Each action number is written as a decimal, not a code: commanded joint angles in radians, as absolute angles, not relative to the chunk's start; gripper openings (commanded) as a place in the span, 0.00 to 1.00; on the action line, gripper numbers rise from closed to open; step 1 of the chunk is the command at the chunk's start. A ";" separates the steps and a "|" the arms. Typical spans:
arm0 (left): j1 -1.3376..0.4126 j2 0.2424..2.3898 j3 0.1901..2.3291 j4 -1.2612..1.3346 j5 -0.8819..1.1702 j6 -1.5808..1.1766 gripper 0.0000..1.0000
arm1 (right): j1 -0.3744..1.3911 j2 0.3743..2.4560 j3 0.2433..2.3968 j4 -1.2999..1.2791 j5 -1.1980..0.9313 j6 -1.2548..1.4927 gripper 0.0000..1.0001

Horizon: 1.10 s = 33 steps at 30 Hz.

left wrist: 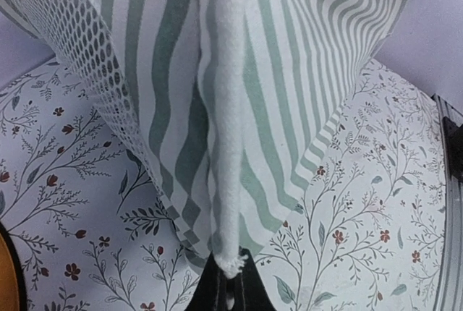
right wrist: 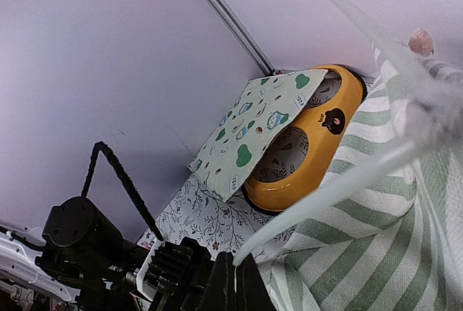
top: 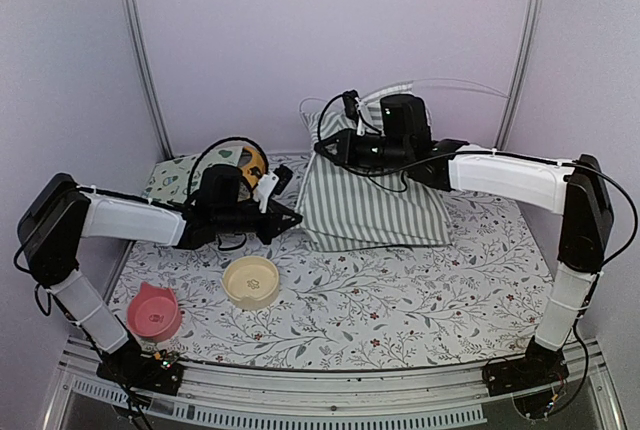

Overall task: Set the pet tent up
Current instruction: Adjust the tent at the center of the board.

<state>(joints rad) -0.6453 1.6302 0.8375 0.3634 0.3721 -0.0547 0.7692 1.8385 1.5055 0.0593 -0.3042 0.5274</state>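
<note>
Progress: tent partly raised, not standing alone. Cloth sags in slumped cone on surface, base not spread, poles jutting loose past top. Left for you: spread base, tension poles, open door side.
Left fingers clenched on white seam at tent's lower edge; cloth rises right ahead of them.
Right fingers clenched on tent's left edge, below top, tent hanging below; likely pinching pole end, view poor there.

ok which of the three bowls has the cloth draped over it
The orange double bowl at the back; the printed cloth mat overlaps its edge. The pink bowl and cream bowl sit uncovered.
</note>
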 commanded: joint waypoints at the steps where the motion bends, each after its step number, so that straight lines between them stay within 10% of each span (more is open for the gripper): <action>1: -0.644 1.573 0.961 0.569 0.419 -0.060 0.04 | 0.852 1.916 1.426 -0.140 -0.327 0.499 0.00; 33: -0.600 1.520 1.299 0.414 0.492 0.030 0.00 | 0.907 1.979 1.307 -0.102 -0.275 0.486 0.00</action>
